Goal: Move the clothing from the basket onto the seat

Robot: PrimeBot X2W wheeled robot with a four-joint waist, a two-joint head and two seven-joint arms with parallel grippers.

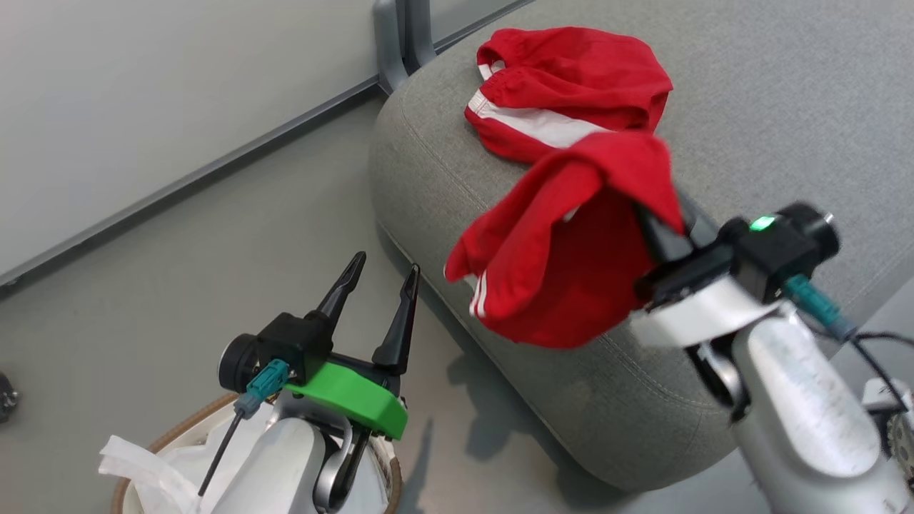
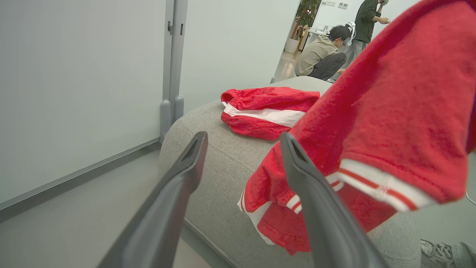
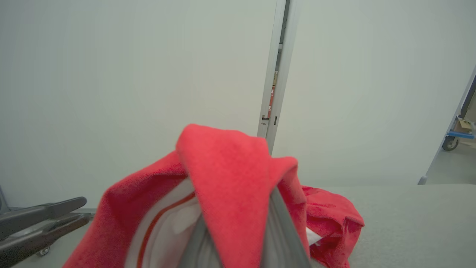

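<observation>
My right gripper (image 1: 668,225) is shut on a piece of the clothing (image 1: 564,250), bright red with white stripes, and holds it draped above the front corner of the grey seat (image 1: 771,100). In the right wrist view the cloth (image 3: 227,175) covers the fingers (image 3: 279,234). A second red garment (image 1: 571,93) lies crumpled on the seat further back, also seen from the left wrist (image 2: 267,111). My left gripper (image 1: 386,263) stands open with nothing in it over the floor, left of the seat and above the basket (image 1: 178,428). Its white liner (image 1: 143,464) shows at the bottom left.
Grey floor lies between the basket and the seat. A pale wall with a metal post (image 1: 400,36) runs behind. In the left wrist view a crouching person (image 2: 323,52) and a standing person (image 2: 368,18) are far behind the seat. A shoe (image 2: 435,249) shows at lower right.
</observation>
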